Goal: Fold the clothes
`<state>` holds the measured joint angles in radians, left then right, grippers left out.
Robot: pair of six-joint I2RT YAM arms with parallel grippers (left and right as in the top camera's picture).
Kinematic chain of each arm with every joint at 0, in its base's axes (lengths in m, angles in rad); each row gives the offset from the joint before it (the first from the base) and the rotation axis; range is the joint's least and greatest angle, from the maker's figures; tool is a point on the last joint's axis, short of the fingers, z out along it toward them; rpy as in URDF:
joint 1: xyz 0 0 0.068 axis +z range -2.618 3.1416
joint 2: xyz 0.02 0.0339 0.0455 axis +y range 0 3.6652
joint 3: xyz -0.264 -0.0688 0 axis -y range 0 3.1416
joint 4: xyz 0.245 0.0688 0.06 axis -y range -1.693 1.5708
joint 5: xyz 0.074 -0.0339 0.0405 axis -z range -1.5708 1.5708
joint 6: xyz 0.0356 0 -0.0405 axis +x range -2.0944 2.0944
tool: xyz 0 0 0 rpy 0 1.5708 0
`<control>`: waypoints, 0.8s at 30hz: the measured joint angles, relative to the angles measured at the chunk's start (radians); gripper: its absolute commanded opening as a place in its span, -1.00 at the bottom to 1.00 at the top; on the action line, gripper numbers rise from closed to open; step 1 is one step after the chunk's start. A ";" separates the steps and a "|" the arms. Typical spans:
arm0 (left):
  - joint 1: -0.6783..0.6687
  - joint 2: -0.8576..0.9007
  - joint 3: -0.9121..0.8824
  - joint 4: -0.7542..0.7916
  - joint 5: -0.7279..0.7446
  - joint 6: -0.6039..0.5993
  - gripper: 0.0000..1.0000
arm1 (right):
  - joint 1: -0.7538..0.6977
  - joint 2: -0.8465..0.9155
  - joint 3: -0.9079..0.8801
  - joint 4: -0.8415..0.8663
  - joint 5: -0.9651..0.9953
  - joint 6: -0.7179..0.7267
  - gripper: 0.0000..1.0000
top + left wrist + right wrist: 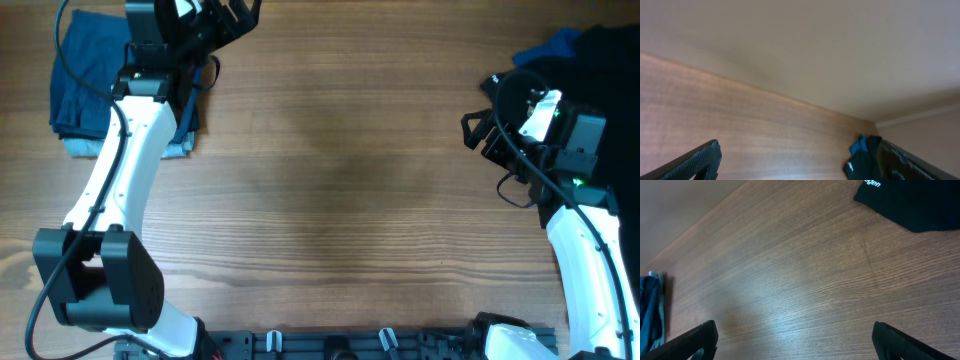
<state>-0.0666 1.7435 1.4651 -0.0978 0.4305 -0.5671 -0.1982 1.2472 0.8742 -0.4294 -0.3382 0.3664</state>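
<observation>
A stack of folded clothes (85, 85), dark navy on top with light blue at the bottom edge, lies at the far left of the table; its edge shows in the right wrist view (650, 310). A heap of black and royal blue clothes (590, 55) lies at the far right; it shows in the left wrist view (862, 157) and as black cloth with white lettering in the right wrist view (912, 202). My left gripper (235, 15) is open and empty, raised near the far edge by the folded stack. My right gripper (480, 125) is open and empty above bare wood, left of the heap.
The wooden table (340, 190) spans the view between the two piles. A plain wall (815, 45) rises beyond the far edge. A black rail with clips (330, 343) runs along the near edge.
</observation>
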 measured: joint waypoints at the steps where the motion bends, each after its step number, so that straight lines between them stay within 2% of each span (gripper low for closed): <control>1: 0.000 0.000 0.000 -0.029 0.000 0.000 1.00 | 0.000 0.000 0.000 0.000 0.000 0.000 0.99; 9: 0.000 0.000 0.000 -0.187 -0.007 0.000 1.00 | 0.000 0.000 0.000 0.000 0.000 0.000 0.99; 24: 0.000 0.000 0.000 -0.210 -0.007 0.000 1.00 | 0.000 0.000 0.000 0.000 0.000 0.000 1.00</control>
<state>-0.0666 1.7439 1.4651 -0.3080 0.4232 -0.5671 -0.1982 1.2472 0.8742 -0.4297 -0.3382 0.3664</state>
